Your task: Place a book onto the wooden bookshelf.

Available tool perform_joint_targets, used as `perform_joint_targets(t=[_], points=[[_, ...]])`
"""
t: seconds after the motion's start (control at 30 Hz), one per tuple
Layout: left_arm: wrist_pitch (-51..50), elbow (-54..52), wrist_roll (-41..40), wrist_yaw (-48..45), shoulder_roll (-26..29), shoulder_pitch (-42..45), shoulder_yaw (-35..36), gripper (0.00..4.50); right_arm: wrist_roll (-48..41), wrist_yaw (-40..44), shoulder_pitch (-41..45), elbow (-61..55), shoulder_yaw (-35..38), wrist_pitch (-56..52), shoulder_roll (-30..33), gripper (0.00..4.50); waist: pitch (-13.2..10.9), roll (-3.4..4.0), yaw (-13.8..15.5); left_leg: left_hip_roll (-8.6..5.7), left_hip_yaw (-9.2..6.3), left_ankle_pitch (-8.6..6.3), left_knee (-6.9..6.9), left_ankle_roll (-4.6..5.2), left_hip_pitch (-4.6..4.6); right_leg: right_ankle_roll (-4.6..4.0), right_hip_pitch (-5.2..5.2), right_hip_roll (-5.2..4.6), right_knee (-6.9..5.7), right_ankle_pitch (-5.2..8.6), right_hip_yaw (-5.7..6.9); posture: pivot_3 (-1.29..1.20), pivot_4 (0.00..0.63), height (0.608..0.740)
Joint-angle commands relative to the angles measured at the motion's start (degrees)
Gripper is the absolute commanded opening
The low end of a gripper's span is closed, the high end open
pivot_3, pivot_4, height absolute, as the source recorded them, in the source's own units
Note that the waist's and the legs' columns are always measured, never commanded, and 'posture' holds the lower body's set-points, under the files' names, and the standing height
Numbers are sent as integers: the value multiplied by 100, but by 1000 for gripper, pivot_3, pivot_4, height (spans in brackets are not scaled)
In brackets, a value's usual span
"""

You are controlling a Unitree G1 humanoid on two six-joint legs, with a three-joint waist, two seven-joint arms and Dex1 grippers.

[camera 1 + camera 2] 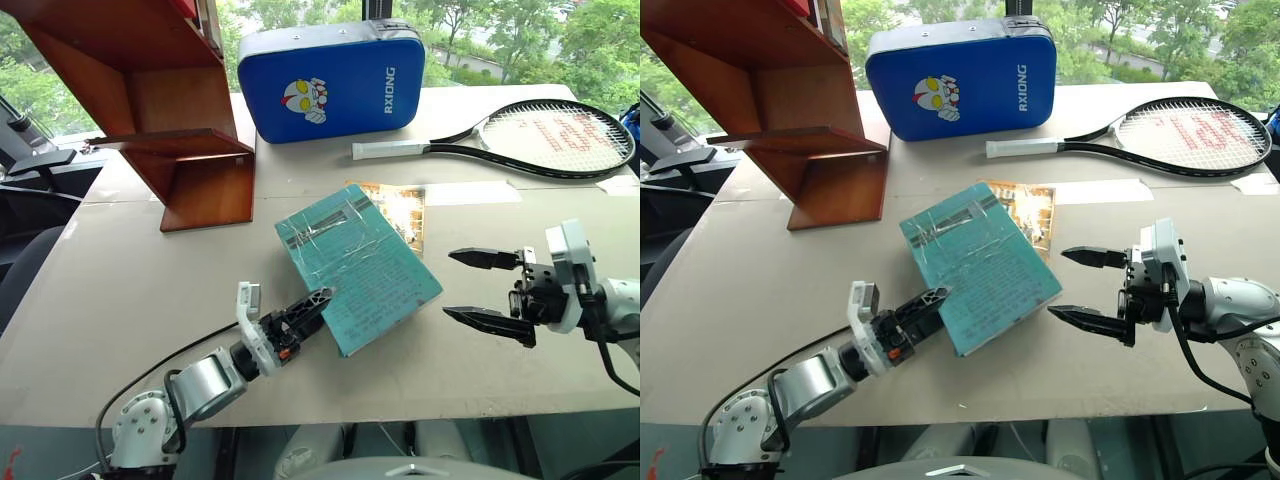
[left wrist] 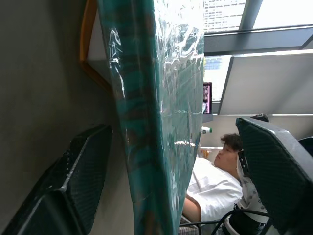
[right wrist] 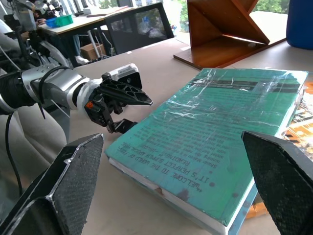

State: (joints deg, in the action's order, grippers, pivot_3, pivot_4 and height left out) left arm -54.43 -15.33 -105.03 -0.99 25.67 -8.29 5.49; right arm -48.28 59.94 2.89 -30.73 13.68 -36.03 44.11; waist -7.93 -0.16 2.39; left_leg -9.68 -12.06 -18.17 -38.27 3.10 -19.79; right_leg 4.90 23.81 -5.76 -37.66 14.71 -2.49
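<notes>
1. Two grippers flank the book [image 1: 356, 266], centre frame on the table, partly over a yellow paperback [image 1: 404, 211].
2. Left gripper [image 1: 312, 305]: jaws astride its near corner, not yet clamped.
3. Right gripper [image 1: 484, 289]: jaws wide, empty.
4. Risk: slick wrap slipping from a corner pinch before reaching the bookshelf [image 1: 165, 105], upper left.

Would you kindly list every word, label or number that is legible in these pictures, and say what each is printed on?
"RXIONG": white letters running up the blue padded case.
"WELCOME TO THE WORLD OF TRULY IT'S PERFECT SUITE": roughly this, on the teal book; the words are partly uncertain and the smaller lines are blurred.
Red marking on the strings of the tennis racket: unreadable.
Print on the yellow book: too small.
</notes>
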Motion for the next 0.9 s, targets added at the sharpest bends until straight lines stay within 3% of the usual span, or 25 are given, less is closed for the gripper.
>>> perform_joint_targets(t=[0.03,0.2,0.37,0.5,0.6,0.7,0.9], points=[[-165,97,-335,-67,66,-30,-139,2291,-145,-115,-25,-231,203,45,58,4500,0,0,1,0,0,0,1,0,0,0,1,0,0,0,0,0,150,740],[-122,237,-375,-107,58,28,-95,32,-193,-232,-6,-239,231,69,41,4500,0,0,5,0,0,0,1,0,0,0,2,0,-1,0,0,0,150,740],[78,-204,-117,-486,80,113,186,32,-248,-320,43,-180,242,66,63,4500,-1,-1,6,0,0,0,0,0,0,0,2,0,-1,0,0,0,150,740],[191,-1279,1153,-1260,652,503,346,32,-396,-429,178,200,461,10,32,4500,-10,-15,8,1,0,0,0,0,-3,0,3,0,0,0,0,0,150,740],[663,-1807,2452,-1745,1262,1454,437,32,-755,-506,573,505,662,-87,36,4500,-18,-25,19,0,6,0,-1,0,-6,-1,2,-2,3,0,0,0,150,740],[1081,-1927,4104,-2064,2214,2706,312,32,-1181,-666,996,727,801,-242,-23,4500,-34,-47,14,4,4,1,-2,-1,-9,-5,4,-1,2,-3,5,0,150,740],[2654,-1421,7563,-3220,3963,4500,-668,32,-2182,-1184,1699,969,951,-568,-307,4500,-43,-57,-59,24,35,-1,49,1,-10,-6,8,8,72,-7,-3,0,150,740]])
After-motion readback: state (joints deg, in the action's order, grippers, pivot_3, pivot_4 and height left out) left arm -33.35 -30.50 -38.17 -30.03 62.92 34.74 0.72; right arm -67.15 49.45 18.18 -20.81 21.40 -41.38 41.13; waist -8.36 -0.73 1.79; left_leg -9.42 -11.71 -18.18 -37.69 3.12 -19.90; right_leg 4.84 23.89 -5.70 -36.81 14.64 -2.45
